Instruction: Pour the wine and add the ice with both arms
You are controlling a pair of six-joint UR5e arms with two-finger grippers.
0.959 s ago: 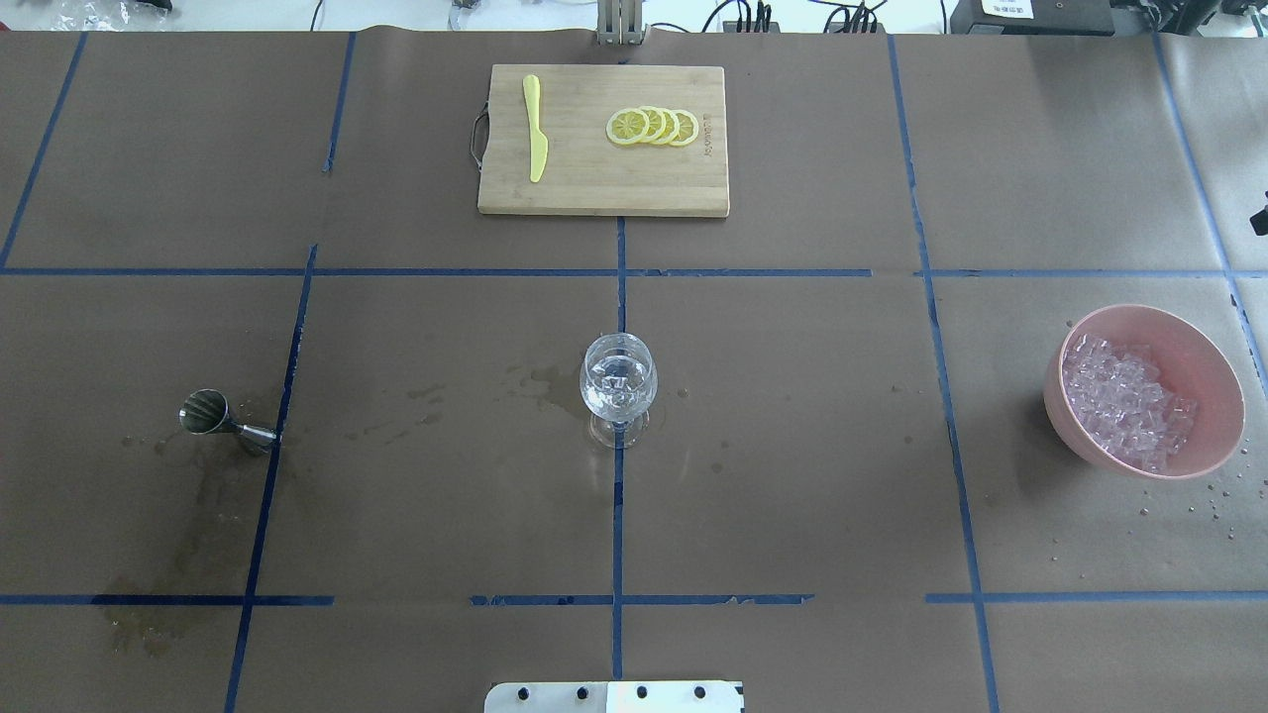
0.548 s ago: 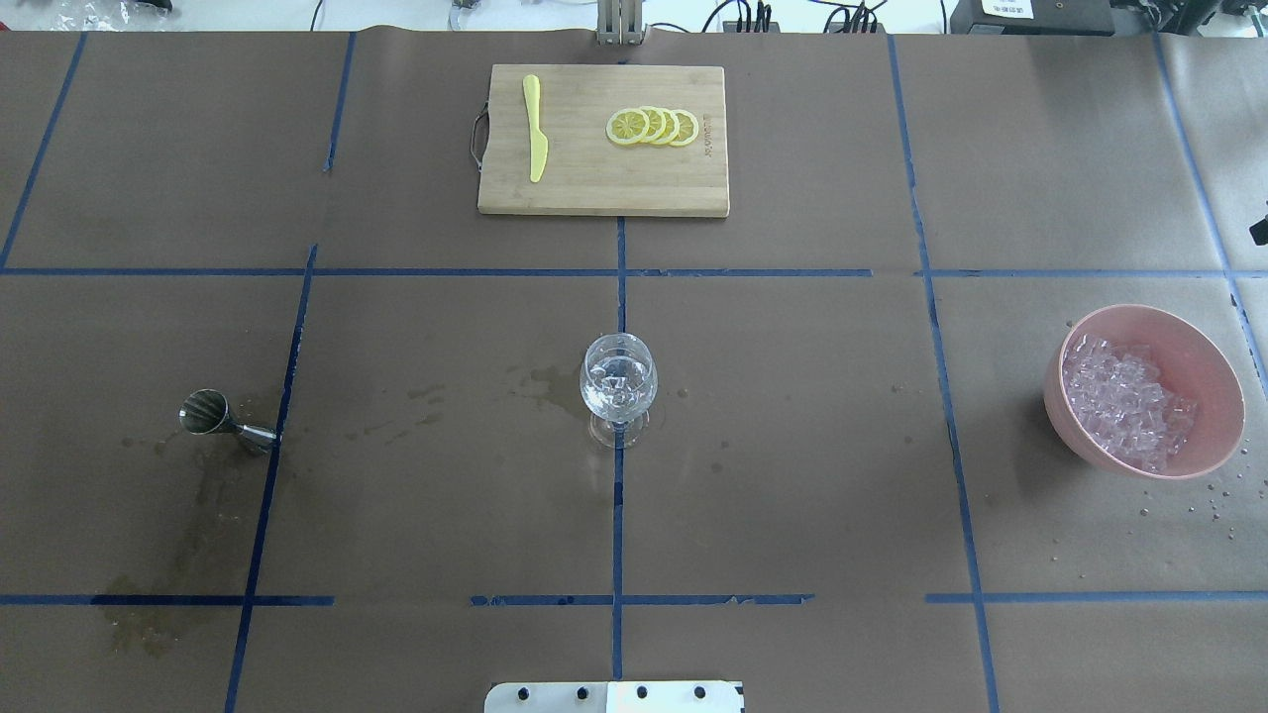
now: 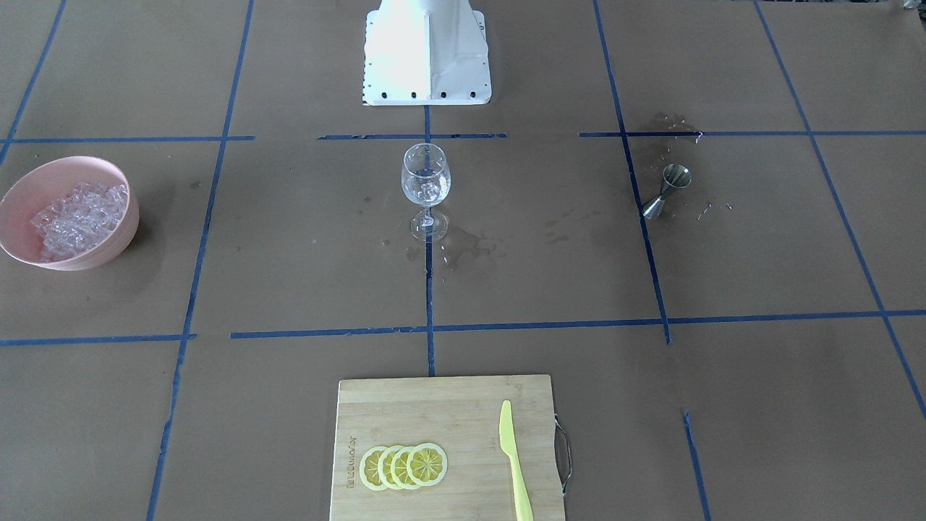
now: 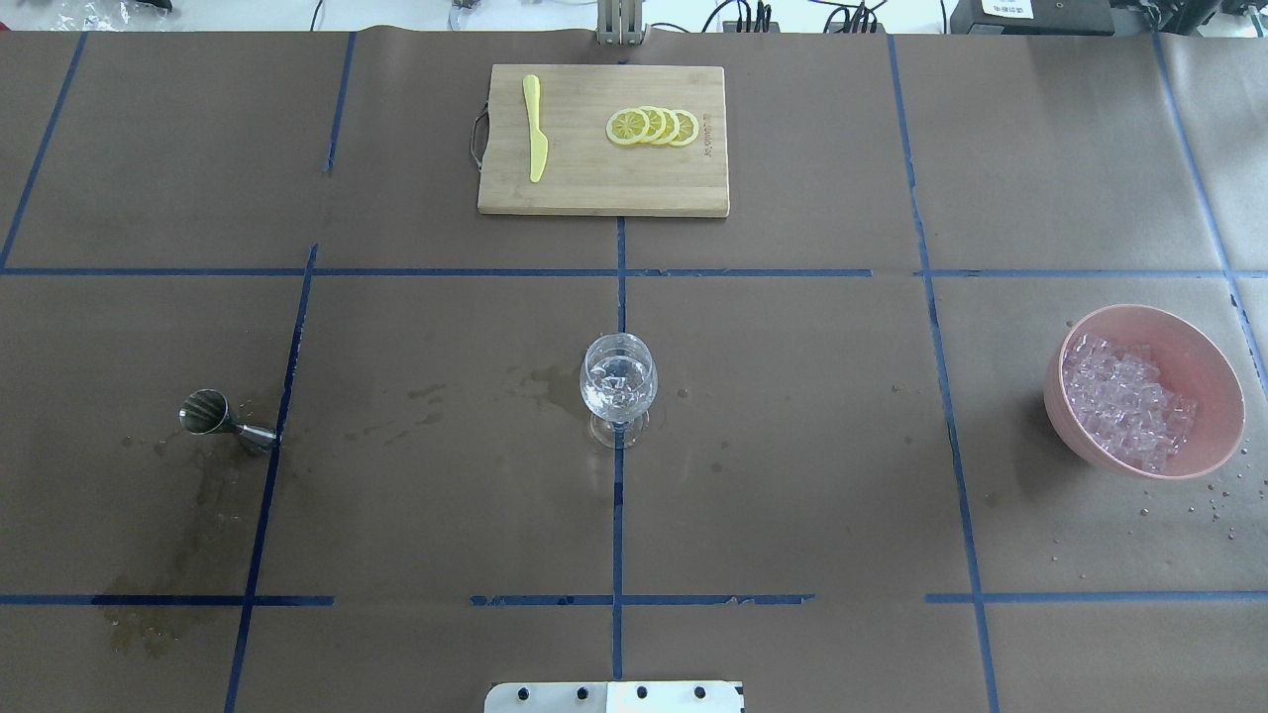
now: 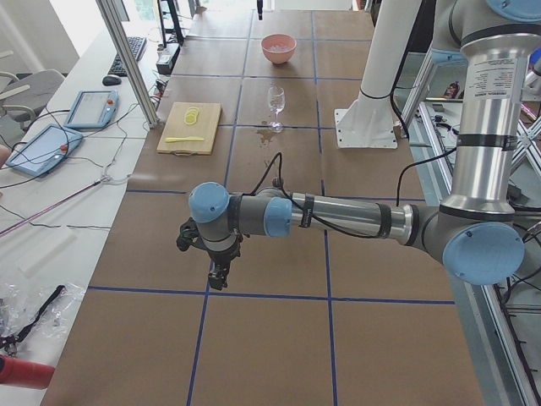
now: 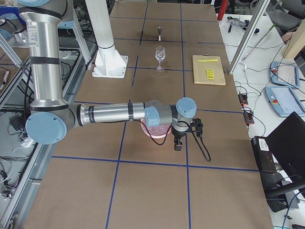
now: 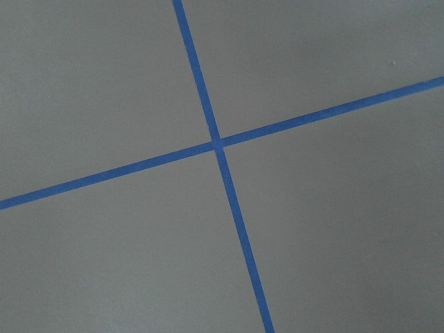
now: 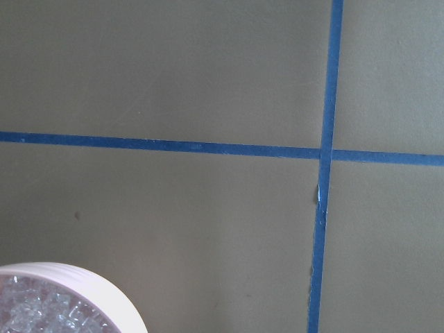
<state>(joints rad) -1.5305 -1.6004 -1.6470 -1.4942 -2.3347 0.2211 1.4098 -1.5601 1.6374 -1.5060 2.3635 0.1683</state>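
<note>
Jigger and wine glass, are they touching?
Apart. Overhead view shows the jigger well left of the wine glass, with stained brown paper between them.

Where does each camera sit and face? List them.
Front-facing: across the table, facing the robot; white base shows.
Overhead: behind the robot, looking forward-down; base edge only.
Exterior left: left end; left arm, left claw near.
Exterior right: right end; right arm, right claw near.
Left wrist: down on tape cross; no body.
Right wrist: down on pink bowl's rim; no body.
Shared: wine glass in all exterior views.
</note>
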